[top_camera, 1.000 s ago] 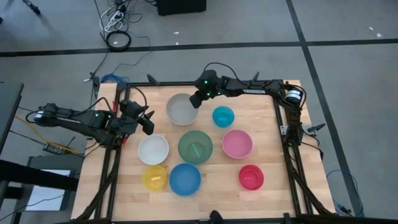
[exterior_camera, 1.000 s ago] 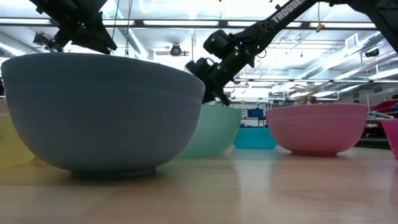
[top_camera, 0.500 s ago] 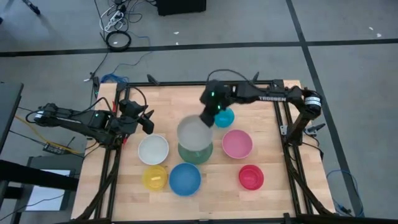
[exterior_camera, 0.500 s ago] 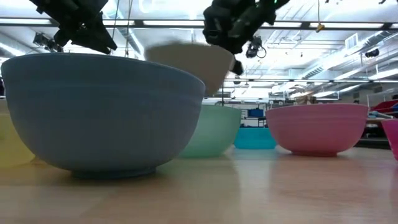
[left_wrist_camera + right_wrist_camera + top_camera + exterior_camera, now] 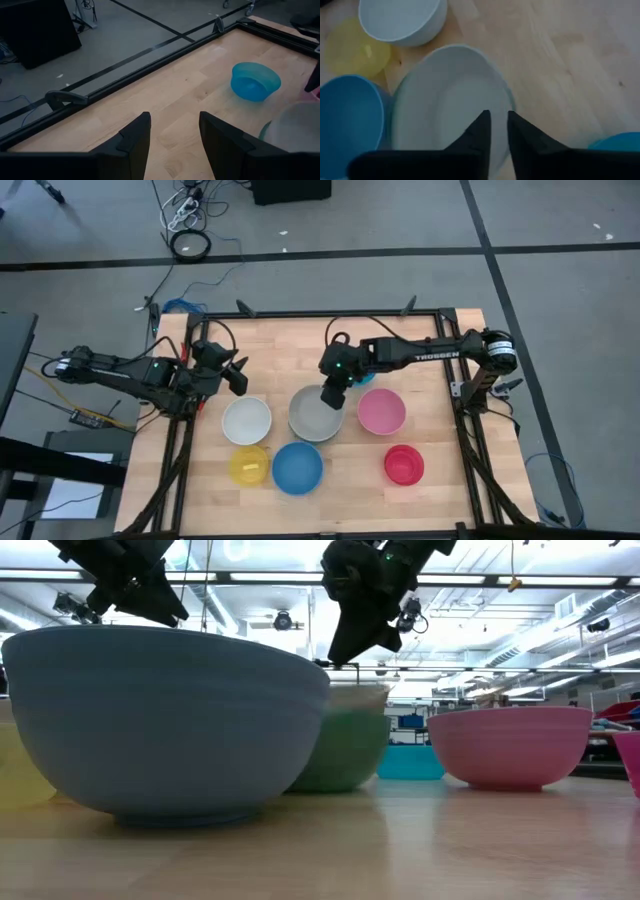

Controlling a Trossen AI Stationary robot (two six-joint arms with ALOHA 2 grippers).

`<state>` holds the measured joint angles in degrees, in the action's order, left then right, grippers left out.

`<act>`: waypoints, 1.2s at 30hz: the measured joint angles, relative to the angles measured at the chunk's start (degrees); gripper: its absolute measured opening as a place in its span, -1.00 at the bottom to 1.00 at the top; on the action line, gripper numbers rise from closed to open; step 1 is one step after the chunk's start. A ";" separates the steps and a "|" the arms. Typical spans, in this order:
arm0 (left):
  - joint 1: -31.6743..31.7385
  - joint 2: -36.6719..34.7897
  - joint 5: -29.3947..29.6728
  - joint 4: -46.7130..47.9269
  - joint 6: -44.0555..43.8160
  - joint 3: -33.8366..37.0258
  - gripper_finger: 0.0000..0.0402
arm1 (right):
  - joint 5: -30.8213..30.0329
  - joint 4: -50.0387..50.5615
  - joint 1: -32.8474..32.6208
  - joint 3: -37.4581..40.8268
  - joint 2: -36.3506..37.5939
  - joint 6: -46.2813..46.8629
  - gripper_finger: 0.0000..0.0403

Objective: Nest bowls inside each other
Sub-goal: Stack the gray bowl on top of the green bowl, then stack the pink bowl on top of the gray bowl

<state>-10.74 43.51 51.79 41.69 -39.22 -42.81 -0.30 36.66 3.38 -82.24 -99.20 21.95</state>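
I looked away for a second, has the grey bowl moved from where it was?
Yes. The grey bowl left the table's far edge and now sits in the green bowl, beside the pink bowl, under the right gripper.

A plain grey plastic bowl (image 5: pixel 316 414) sat in a plain green plastic bowl (image 5: pixel 345 752). Around them were a white round bowl (image 5: pixel 246 420), a yellow one (image 5: pixel 249 465), a blue one (image 5: pixel 297 467), a red one (image 5: pixel 403 464), a pink one (image 5: pixel 381 411) and a small cyan one (image 5: pixel 255 81), all unpatterned, on the pale wooden table (image 5: pixel 280 345).

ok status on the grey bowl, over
Right gripper over round grey plastic bowl, fingers just parting at its rim. Bowl sits in green bowl. Left gripper open, idle at table's left. Nothing blocking.
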 joint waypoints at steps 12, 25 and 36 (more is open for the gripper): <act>-0.02 0.00 -3.86 1.05 -0.07 0.00 -0.12 | -4.23 4.89 -1.64 -0.07 0.95 1.38 -0.27; -0.02 -0.02 -15.56 5.94 -0.13 0.02 -0.12 | -14.29 25.27 -8.52 -0.07 8.61 8.67 -0.27; -0.02 -0.02 -17.83 5.93 -0.31 0.02 -0.12 | -6.93 29.09 -17.06 4.59 9.40 20.11 -0.17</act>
<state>-10.76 43.48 33.96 47.62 -39.53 -42.78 -7.23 65.76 -13.67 -77.65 -89.80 42.06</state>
